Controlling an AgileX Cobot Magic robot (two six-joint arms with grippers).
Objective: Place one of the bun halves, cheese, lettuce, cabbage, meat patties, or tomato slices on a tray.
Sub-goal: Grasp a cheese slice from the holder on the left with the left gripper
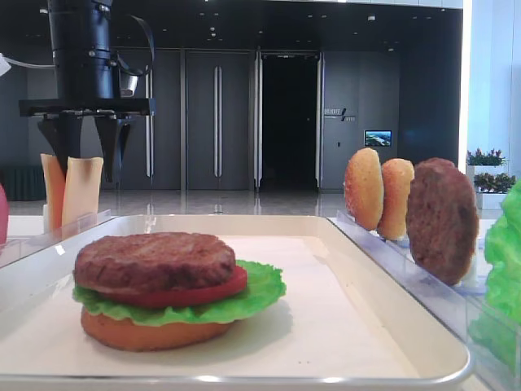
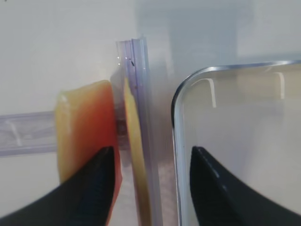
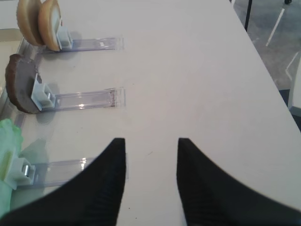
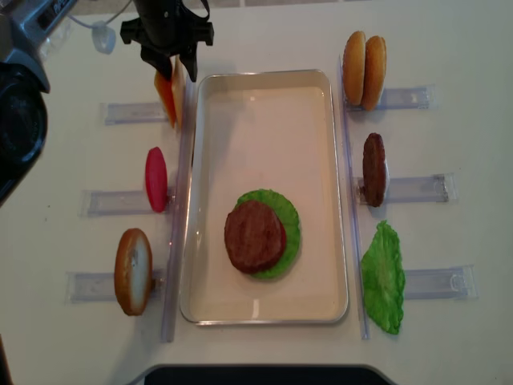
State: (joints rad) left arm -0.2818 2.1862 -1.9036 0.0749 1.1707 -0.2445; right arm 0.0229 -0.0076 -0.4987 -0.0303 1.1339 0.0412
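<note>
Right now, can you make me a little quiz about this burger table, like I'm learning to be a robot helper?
1. True or false: the meat patty on the tray sits on top of the stack.
2. Which ingredient does the left gripper hover above? A) tomato B) cheese slices C) lettuce
3. Fill in: the right gripper holds ____.

Key
1. True. Under it lie a tomato slice, lettuce and a bun half.
2. B. Its jaws stand open over the cheese.
3. Nothing; it is open over the bare table.
</note>
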